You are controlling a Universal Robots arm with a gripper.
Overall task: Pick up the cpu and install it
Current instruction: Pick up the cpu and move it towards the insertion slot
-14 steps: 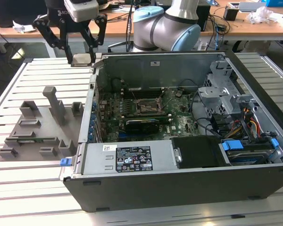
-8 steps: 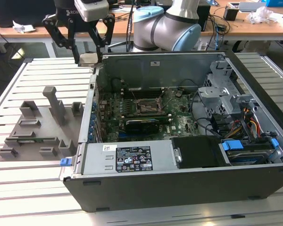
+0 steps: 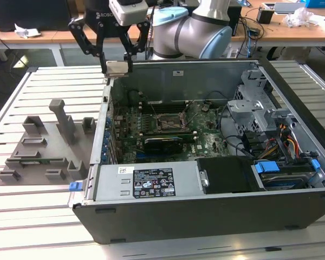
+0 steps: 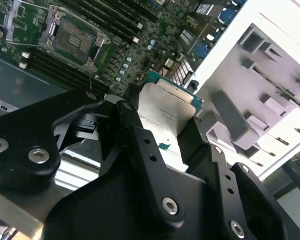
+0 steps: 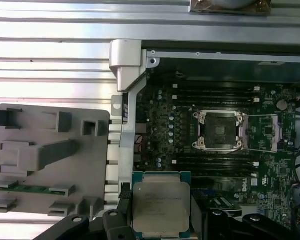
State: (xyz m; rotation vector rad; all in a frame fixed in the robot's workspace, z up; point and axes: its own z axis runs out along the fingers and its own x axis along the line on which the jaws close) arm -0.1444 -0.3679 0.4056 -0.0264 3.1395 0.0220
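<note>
End effector (image 3: 117,64) grips the cpu (image 5: 160,207) by its edges, hovering over a wall of the open computer case (image 3: 206,222), grey holder tray (image 3: 43,151) alongside on the table (image 3: 38,216).

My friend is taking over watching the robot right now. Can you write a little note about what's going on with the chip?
Holding: the end effector is shut on the cpu, raised over the case rim at the exterior view's left.
Things: the socket on the board inside the case has no cpu in it.
Done: cpu picked up.
Left: cpu is not yet in the socket.
</note>
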